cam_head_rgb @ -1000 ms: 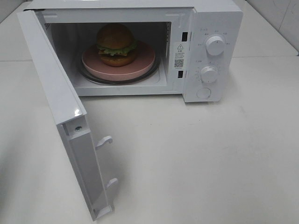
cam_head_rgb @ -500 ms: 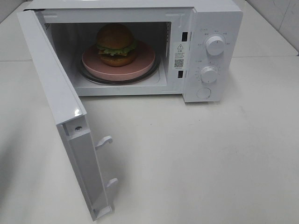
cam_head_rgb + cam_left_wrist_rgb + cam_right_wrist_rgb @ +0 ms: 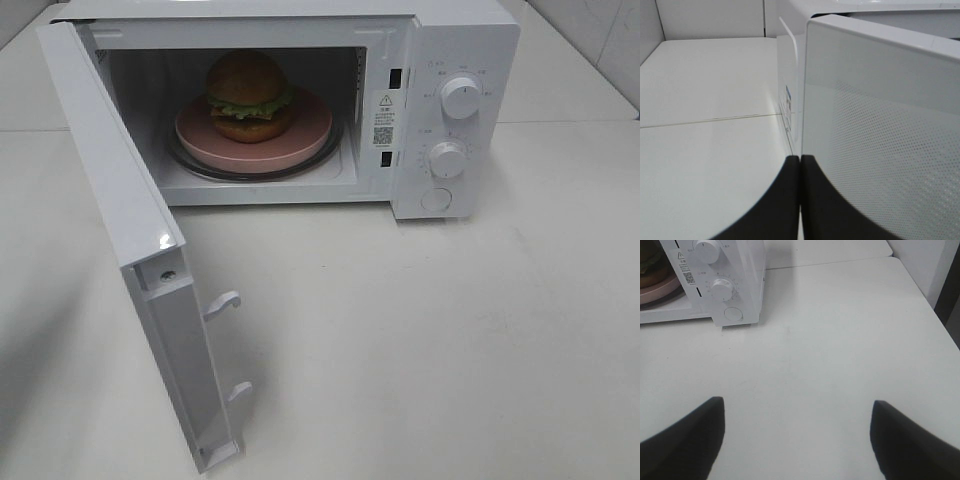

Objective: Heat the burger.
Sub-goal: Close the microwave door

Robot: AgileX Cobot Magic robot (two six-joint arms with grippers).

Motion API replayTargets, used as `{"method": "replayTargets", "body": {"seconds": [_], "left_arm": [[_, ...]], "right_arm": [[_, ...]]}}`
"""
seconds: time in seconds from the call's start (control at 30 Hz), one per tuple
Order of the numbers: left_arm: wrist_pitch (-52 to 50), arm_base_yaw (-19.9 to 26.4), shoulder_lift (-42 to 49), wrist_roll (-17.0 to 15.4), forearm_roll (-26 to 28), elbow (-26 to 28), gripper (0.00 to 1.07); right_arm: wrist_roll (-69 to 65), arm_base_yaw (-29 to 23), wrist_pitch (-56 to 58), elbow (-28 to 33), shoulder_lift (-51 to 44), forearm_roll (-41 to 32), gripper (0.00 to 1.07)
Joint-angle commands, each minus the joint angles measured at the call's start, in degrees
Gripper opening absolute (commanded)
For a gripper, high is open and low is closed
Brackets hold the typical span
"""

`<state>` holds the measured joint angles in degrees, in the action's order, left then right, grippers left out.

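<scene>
The burger (image 3: 248, 95) sits on a round pink plate (image 3: 310, 130) inside the white microwave (image 3: 465, 40), on its glass turntable. The microwave door (image 3: 110, 180) swings wide open toward the front left. Neither arm appears in the exterior high view. In the left wrist view my left gripper (image 3: 800, 159) is shut, its dark fingers pressed together, empty, close to the outer face of the door (image 3: 880, 125). My right gripper (image 3: 796, 402) is open and empty over bare table, to the right of the microwave; an edge of the burger (image 3: 649, 262) shows there.
Two round knobs (image 3: 461, 97) (image 3: 448, 159) and a round button (image 3: 436, 199) sit on the microwave's right-hand panel. Two latch hooks (image 3: 224, 303) stick out from the door's free edge. The white table (image 3: 450, 340) stretches in front, with a wall at its right side.
</scene>
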<state>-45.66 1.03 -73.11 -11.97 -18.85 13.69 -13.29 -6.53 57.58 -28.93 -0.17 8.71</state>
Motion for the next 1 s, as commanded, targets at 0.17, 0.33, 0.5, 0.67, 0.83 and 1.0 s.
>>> {"method": "replayTargets", "body": {"seconds": [0.17, 0.33, 0.5, 0.67, 0.83, 1.0], "left_arm": [[-3.72, -1.03, -5.9, -0.52, -3.95, 2.01, 0.0], [-3.61, -4.81, -10.37, 0.0, -5.27, 4.76, 0.0], [-3.84, -7.28, -13.75, -0.06, -4.98, 6.76, 0.0], [-3.61, -9.4, -15.87, -0.06, -3.32, 8.19, 0.0], [-3.55, -11.29, -18.22, -0.29, -3.15, 10.31, 0.0], [-3.44, -13.52, -20.23, -0.57, -3.04, 12.49, 0.0]], "right_arm": [[0.86, 0.4, 0.0, 0.17, -1.66, -0.17, 0.76], [0.86, 0.4, 0.0, 0.17, -1.66, -0.17, 0.76], [0.86, 0.4, 0.0, 0.17, -1.66, -0.17, 0.76], [0.86, 0.4, 0.0, 0.17, -1.66, -0.17, 0.76], [0.86, 0.4, 0.0, 0.17, -1.66, -0.17, 0.76], [0.86, 0.4, 0.0, 0.17, -1.66, -0.17, 0.76]]}}
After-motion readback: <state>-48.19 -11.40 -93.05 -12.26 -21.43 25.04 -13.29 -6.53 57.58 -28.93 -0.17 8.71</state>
